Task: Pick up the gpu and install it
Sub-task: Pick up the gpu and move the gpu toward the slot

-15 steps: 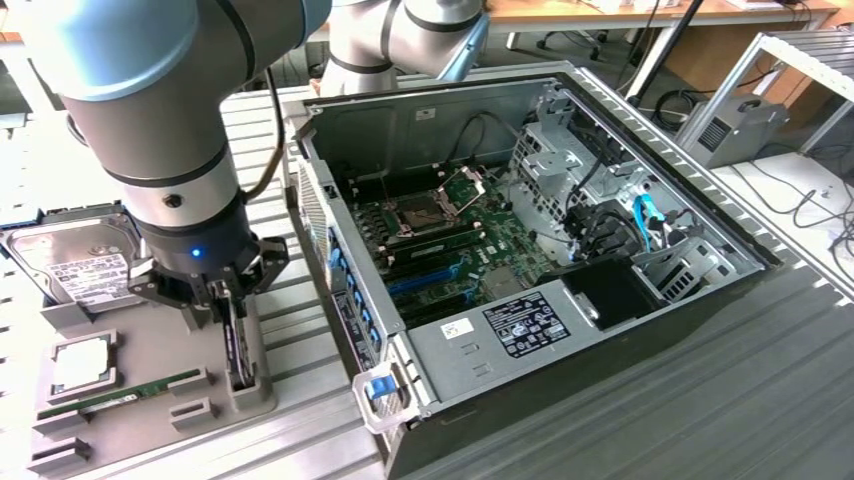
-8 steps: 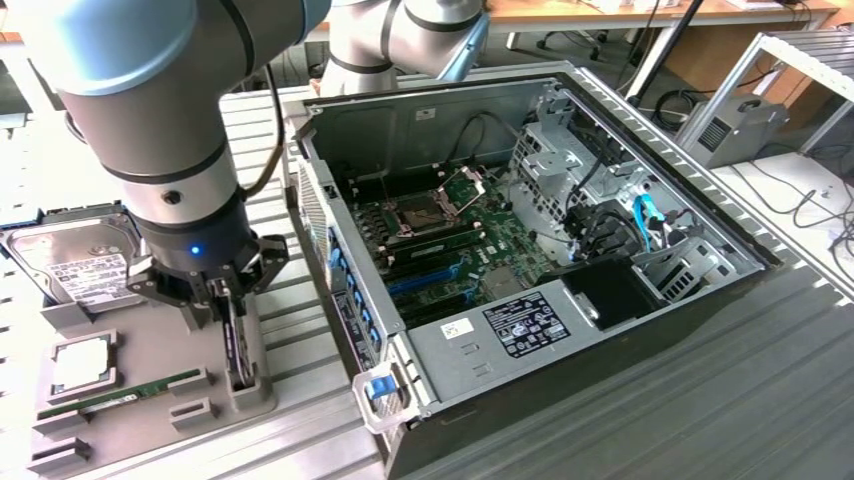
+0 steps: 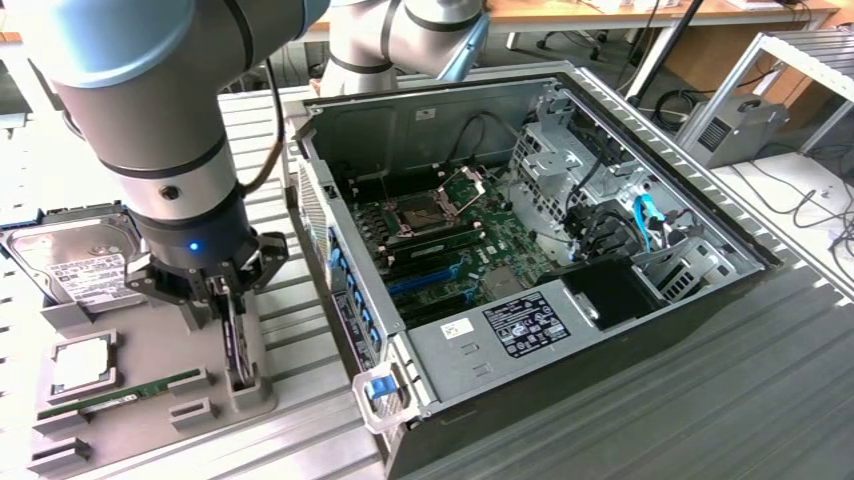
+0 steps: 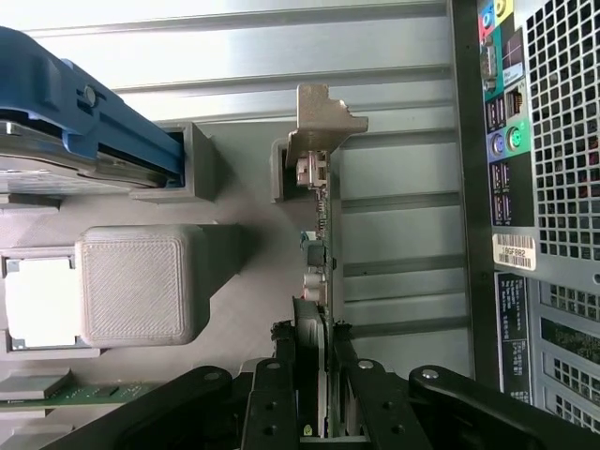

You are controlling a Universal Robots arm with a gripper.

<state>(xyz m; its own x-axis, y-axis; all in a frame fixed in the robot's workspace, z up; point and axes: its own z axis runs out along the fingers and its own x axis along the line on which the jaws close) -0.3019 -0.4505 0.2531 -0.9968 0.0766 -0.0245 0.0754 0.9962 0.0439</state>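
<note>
The tool (image 4: 312,342) clamps the upright gpu (image 4: 314,258) from both sides.

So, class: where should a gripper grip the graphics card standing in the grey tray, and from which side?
Best by its upper long edge, from straight above, closing across the thin width. The graphics card stands on edge in the tray slot, flat faces exposed, bracket at one end.

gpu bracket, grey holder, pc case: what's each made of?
gpu bracket: bare sheet metal, dull silver, bent tab at the end.
holder: probably 3D-printed plastic, matte grey, fine ribbed texture.
case: likely sheet steel, unpainted grey, folded rims.
</note>
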